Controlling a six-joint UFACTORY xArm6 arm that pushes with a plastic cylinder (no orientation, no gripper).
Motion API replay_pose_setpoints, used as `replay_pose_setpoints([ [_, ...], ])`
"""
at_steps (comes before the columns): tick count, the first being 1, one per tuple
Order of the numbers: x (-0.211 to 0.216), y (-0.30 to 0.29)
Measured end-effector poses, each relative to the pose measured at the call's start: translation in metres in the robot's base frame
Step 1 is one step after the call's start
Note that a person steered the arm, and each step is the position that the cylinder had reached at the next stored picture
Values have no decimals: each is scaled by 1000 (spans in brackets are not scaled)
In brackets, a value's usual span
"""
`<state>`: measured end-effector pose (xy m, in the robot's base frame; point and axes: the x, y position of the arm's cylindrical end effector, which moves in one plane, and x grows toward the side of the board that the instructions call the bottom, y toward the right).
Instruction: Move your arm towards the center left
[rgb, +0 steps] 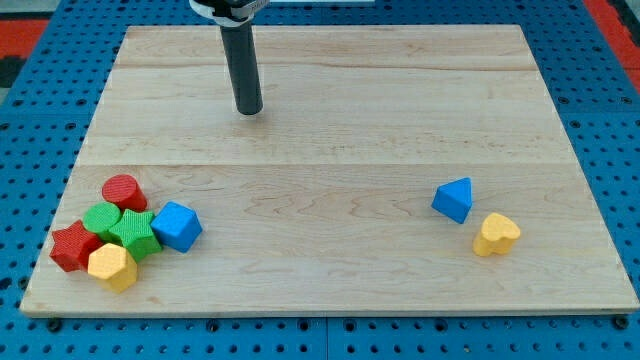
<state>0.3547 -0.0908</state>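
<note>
Beneath everything we see a blue pegboard bench (40, 110), and on it lies the pale wooden board (330, 130) we work over. Only one camera view today, so let's walk through it.

Up near the view's top, a little left of centre, our dark straight rod comes down and my tip (249, 110) sits on bare wood, touching no block. It has nothing to clench or release; it simply pushes, and right now it pushes nothing.

Down at the view's bottom left we have a tight cluster: a red cylinder block (124, 190), a green rounded block (101, 218), a green star-shaped block (135, 233), a blue cube-like block (178, 226), a red star-shaped block (73, 247) and a yellow hexagonal block (112, 267), mostly touching one another. Well apart, at the view's lower right, a blue triangular block (454, 199) sits just beside a yellow heart-shaped block (496, 235).

Our target, the board's centre left, lies below and left of my tip, above the cluster. We judge these blocks light, stiff and quick to slide, so we'd steer wide of the red cylinder.
</note>
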Motion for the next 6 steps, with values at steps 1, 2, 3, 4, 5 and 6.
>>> replay_pose_setpoints([
  [1, 0, 0],
  [2, 0, 0],
  [3, 0, 0],
  [4, -4, -1],
  [5, -3, -2],
  [6, -1, -36],
])
